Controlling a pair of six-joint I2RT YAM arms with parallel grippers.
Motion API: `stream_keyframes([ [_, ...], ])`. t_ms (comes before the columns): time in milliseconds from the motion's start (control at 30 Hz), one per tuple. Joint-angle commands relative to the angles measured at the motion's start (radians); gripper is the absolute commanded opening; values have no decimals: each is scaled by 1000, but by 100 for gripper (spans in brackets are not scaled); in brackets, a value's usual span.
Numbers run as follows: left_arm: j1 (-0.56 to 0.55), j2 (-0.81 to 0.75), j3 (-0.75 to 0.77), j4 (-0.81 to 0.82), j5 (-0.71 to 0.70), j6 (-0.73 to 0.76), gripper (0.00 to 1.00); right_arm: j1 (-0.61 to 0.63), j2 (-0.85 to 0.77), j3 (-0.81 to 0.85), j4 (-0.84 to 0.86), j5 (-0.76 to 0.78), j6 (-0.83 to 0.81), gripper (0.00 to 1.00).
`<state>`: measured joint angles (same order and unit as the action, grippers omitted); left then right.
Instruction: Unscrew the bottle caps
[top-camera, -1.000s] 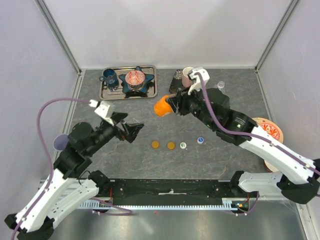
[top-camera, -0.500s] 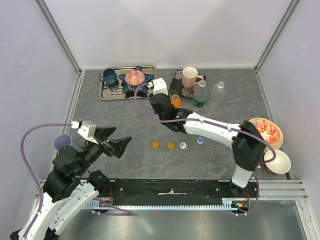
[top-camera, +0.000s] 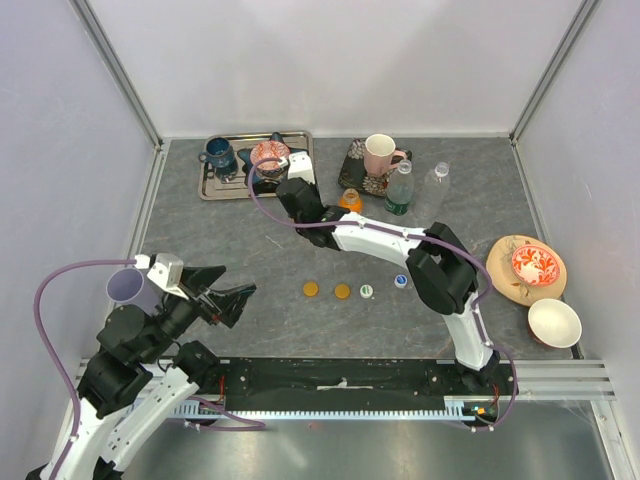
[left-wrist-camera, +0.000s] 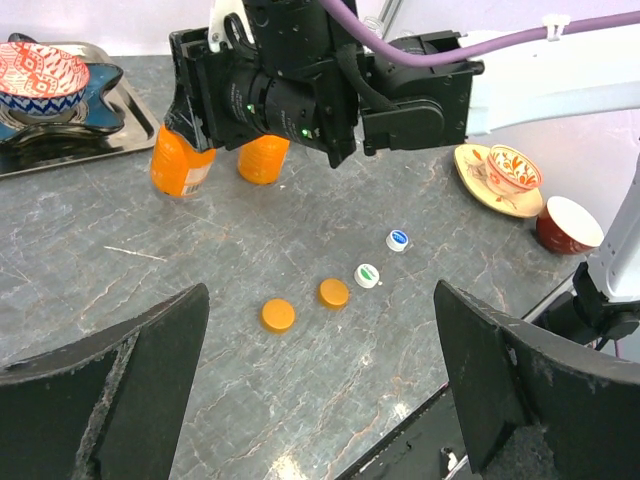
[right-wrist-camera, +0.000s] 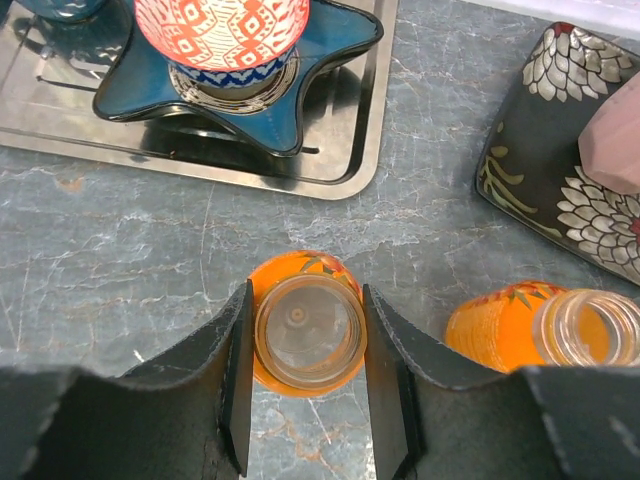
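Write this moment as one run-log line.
right gripper: shut on short orange plastic bottle, uncapped | left gripper: open, empty | four round plastic caps: lying loose

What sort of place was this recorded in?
Probably a lab robot cell: white panels on aluminium posts enclose the grey table, left arm and right arm bolt onto a rail, and orange bottles, mug and tray look staged.

Four bottle caps (top-camera: 342, 291) lie in a row before the bottles (top-camera: 399, 190).
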<state>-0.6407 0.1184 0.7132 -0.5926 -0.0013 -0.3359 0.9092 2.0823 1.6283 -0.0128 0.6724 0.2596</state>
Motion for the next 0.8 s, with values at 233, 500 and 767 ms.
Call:
stream_keyframes([
  [233,3,35,11,5,-12,-25,99,-33,90,110,-95,-23,49,3],
  [500,3,70,2,37,-5,-23,99,-36,61,91,-107,-47,43,53],
  [767,3,81,2,39,-12,-17,100,-36,-33,91,-110,-36,36,86],
])
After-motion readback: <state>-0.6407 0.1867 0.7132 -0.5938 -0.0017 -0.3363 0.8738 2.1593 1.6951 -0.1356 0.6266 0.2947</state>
